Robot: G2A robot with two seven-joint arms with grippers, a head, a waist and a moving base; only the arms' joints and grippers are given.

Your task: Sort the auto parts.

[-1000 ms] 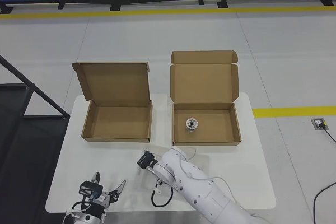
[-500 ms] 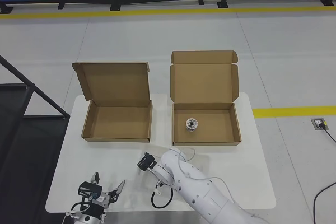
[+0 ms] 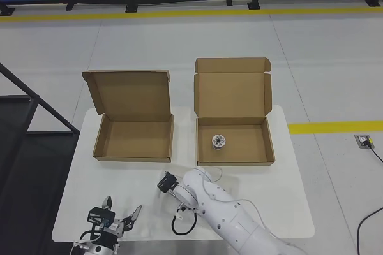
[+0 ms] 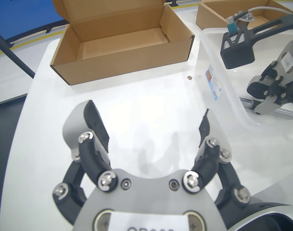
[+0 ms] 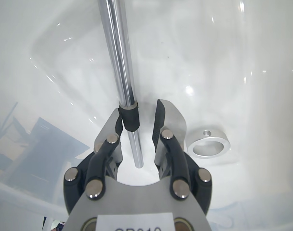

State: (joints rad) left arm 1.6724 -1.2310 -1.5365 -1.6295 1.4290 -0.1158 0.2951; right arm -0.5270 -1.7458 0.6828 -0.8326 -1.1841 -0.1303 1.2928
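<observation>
Steel rod inside right gripper, fingers parted

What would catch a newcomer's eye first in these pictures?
Two open cardboard boxes stand at the table's far side; the right-hand one holds a small round part. Nearer, the right gripper straddles a chrome rod inside a clear bin, a metal ring beside it.

The right arm is glossy white and rounded, with a black bracket and a grey cable at its wrist. The left gripper and right gripper look alike — silver plate, black links, ribbed black pads, bright screws and a white label.
</observation>
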